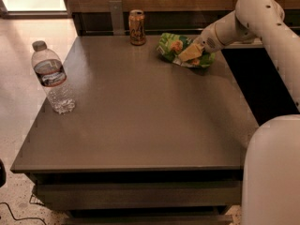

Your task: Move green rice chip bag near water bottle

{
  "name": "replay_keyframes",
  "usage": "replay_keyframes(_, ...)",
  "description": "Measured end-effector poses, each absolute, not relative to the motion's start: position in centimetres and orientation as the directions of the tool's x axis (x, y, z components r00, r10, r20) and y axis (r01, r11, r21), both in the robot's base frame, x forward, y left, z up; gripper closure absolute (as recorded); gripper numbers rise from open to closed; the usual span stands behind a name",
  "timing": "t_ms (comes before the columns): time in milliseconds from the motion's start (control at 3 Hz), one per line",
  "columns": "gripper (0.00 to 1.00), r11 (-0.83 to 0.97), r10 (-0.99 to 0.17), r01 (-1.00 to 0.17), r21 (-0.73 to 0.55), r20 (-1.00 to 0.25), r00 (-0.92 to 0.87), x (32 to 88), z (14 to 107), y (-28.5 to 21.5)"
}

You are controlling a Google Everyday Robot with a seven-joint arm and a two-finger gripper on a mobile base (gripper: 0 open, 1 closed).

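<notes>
Rice chip bag, crinkly and bright green with orange-tan chip pictures, lies at the upper right of the grey worktop. The tan gripper of the white arm rests on its right half; whether it grasps the bag cannot be told. A short orange-tan can stands just left. The clear ribbed water bottle stands well apart at the left edge.

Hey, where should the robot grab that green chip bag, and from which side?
Probably a raised crinkle on the right half of the green rice chip bag, coming down from above and the right, where the gripper sits now. The bag lies low and crumpled on the table, and the can stands to its left.
</notes>
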State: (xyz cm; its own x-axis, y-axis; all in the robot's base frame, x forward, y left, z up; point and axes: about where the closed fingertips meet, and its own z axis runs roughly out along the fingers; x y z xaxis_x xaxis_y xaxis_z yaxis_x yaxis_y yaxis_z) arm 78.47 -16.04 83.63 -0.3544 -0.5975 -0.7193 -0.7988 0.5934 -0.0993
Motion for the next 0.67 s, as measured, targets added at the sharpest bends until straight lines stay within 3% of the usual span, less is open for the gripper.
replay_keyframes(667, 1.0, 0.593, -0.598, -0.799, -0.099, -0.719, -0.354, 78.47, 83.65, -16.04)
